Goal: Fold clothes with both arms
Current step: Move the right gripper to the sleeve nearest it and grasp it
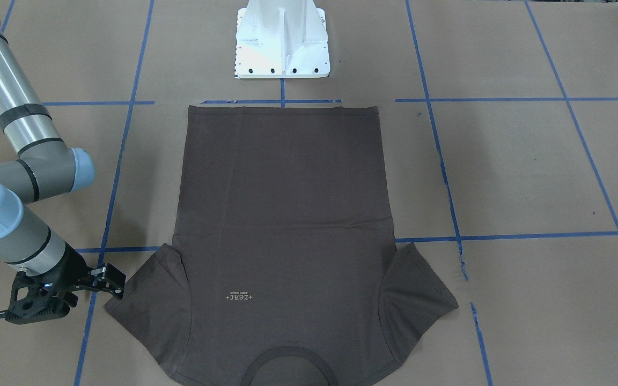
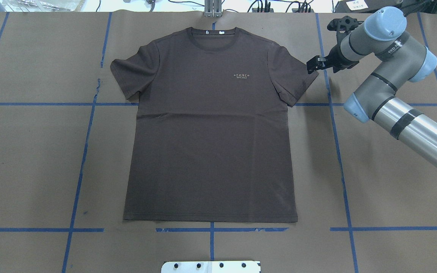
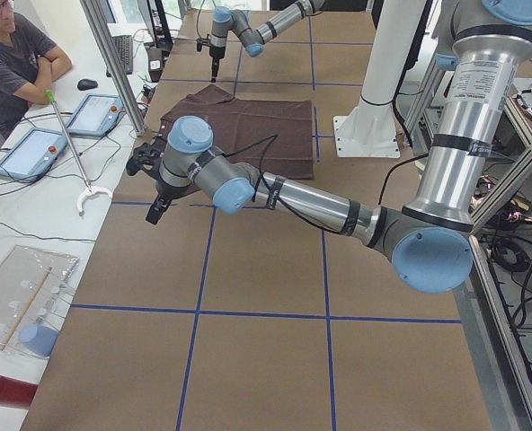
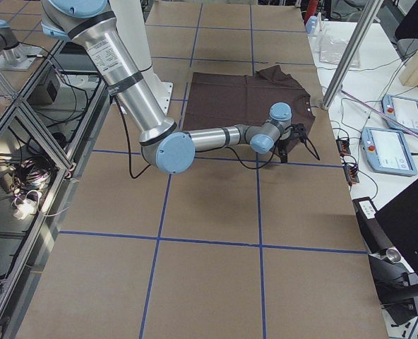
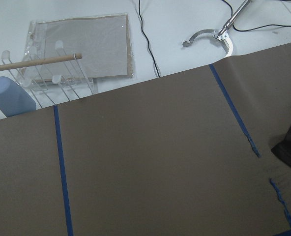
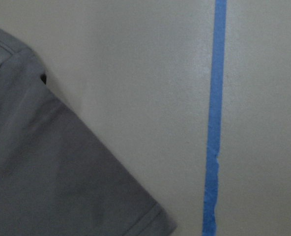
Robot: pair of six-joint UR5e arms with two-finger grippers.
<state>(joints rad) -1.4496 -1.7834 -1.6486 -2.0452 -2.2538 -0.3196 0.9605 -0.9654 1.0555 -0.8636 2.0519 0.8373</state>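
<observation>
shirt flat, collar at far edge; right gripper just beside sleeve tip, left gripper well apart; cannot tell whether either is closed

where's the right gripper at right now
In the overhead view the right gripper is on the right side, at the outer tip of the T-shirt sleeve, just inside a blue tape line.

— What covers the work surface?
— Brown paper, gridded with blue tape. A white pedestal stands on it.
— And off to the side?
— A seated man with arms crossed, two tablets, a grabber, and a clear rack bearing a dowel, with a blue cup beside it.
</observation>
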